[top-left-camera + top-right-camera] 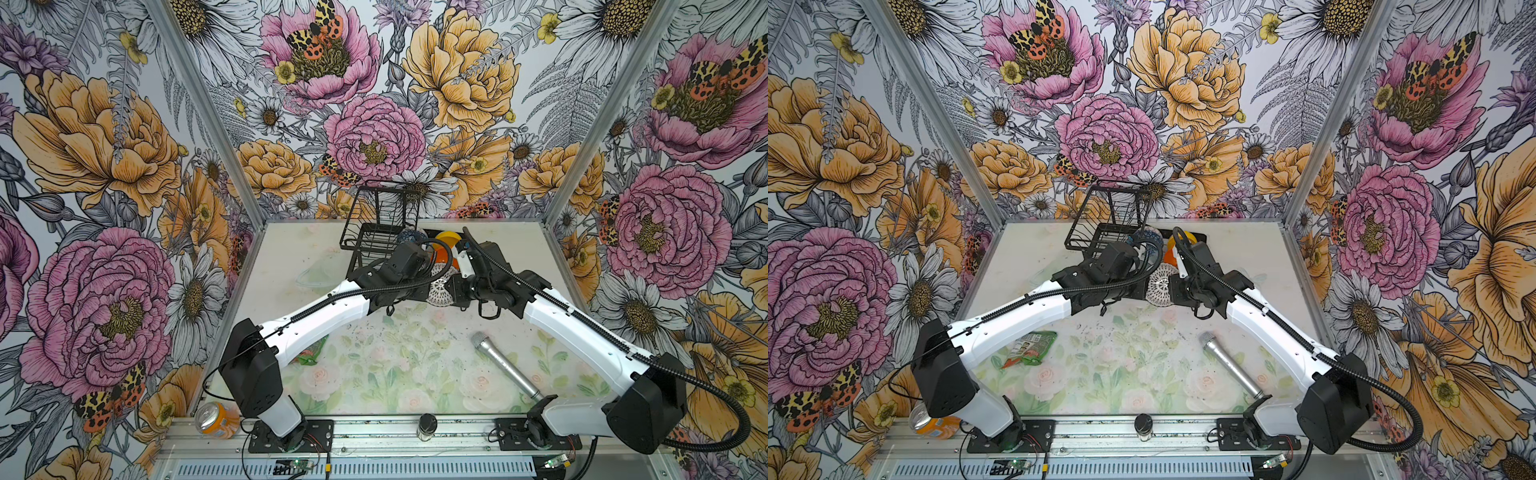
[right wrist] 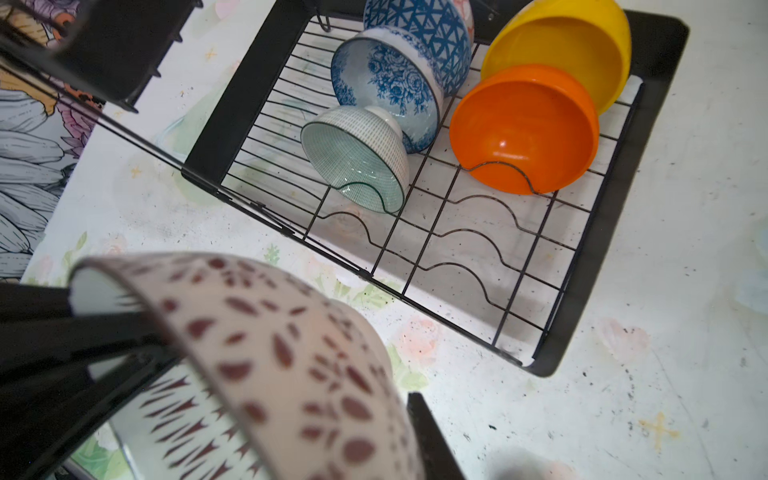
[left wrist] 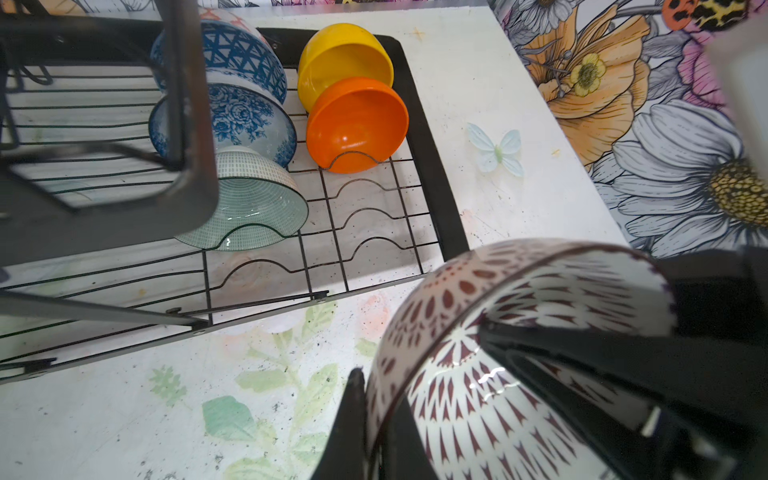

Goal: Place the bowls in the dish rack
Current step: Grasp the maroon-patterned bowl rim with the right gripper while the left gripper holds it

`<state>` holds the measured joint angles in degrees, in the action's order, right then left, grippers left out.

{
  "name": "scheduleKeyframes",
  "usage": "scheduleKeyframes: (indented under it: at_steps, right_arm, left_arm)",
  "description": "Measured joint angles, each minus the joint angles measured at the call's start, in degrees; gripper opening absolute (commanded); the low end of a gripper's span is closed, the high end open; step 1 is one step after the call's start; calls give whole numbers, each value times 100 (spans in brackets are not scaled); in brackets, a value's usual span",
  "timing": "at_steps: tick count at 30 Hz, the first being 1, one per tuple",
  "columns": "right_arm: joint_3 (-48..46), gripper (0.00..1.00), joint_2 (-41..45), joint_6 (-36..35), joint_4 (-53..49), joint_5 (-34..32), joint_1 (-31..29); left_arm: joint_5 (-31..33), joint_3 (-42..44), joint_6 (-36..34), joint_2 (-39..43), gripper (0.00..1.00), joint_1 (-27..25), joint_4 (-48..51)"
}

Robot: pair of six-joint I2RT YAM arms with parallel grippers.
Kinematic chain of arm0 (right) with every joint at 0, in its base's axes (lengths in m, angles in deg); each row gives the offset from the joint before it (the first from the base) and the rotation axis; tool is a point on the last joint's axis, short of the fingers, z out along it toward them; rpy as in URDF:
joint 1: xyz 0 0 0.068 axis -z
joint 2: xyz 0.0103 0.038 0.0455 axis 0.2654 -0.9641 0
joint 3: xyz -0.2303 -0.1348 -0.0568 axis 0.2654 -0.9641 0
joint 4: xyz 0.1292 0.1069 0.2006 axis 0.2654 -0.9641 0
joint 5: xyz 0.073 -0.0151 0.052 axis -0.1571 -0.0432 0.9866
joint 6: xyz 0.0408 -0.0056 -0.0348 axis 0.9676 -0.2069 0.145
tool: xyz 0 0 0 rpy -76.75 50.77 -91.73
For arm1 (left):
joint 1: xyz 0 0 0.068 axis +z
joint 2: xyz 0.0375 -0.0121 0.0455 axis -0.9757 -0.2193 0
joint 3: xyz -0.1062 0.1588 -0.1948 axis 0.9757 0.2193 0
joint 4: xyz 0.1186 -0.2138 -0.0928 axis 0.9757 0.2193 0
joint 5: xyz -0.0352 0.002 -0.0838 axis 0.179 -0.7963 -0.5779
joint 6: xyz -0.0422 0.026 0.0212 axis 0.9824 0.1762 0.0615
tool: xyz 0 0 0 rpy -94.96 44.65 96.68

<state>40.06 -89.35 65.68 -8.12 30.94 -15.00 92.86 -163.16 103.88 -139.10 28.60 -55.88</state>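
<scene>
Writing: I can read no brand or word; the print on the crumpled green snack packet (image 1: 1030, 347) is too small.
Bowls, counted: six.
In the rack: five bowls stand on edge in the lower tray of the black wire dish rack (image 2: 658, 83). One row has the blue geometric-patterned bowl (image 2: 424, 25), the white-and-blue floral bowl (image 2: 386, 79) and the pale mint green bowl (image 2: 357, 162). Beside it are the plain yellow bowl (image 2: 561, 41) and the plain orange bowl (image 2: 523, 129).
Sixth bowl: the white round bowl with dark red-brown petal pattern (image 1: 441, 286) is held tilted over the worktop, just before the rack's near edge.
Left gripper (image 3: 419, 351): jaws pinching this bowl's rim.
Right gripper (image 2: 295, 374): jaws closing on the opposite rim.
Rack place: middle of the far edge of the pale rose-printed worktop (image 1: 374, 374); its raised upper basket (image 1: 374, 232) is on the left side.
Open room: several wavy slots are free between the mint and orange bowls and the rack's near edge.
Others, one each: a silver microphone (image 1: 505, 365) toward the near right corner, an orange drink can (image 1: 216, 419) outside the near left corner, and a small dark-lidded jar (image 1: 427, 426) at the near edge.
</scene>
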Motion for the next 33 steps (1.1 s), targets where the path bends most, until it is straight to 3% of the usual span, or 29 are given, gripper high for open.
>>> scheduleKeyframes:
  at_steps: [2,11,12,13,16,19,22,27,33]
  right_arm:
    - [-2,0,-11,-4,-24,-13,9]
    - [-2,0,-68,2,-66,-7,7]
    - [-2,0,-68,0,-63,-7,9]
    - [-2,0,-68,-4,-63,-7,9]
    - [-2,0,-76,-92,-107,-92,9]
    - [-2,0,-81,-162,-199,-162,9]
    - [-2,0,-81,-247,-232,-249,9]
    - [-2,0,-79,-459,-249,-485,9]
    - [-7,0,-76,-1049,-249,-1353,9]
  left_arm:
    - [4,37,15,0,0,-2,-20]
    - [-20,122,11,0,0,13,-44]
    - [-20,122,9,0,4,13,-42]
    - [-22,122,4,0,15,17,-39]
    - [-28,118,-66,7,56,17,31]
    - [15,37,-188,52,78,20,289]
    - [70,-44,-289,146,88,66,549]
    - [98,-52,-446,457,97,238,890]
    - [79,-55,-592,634,99,442,1163]
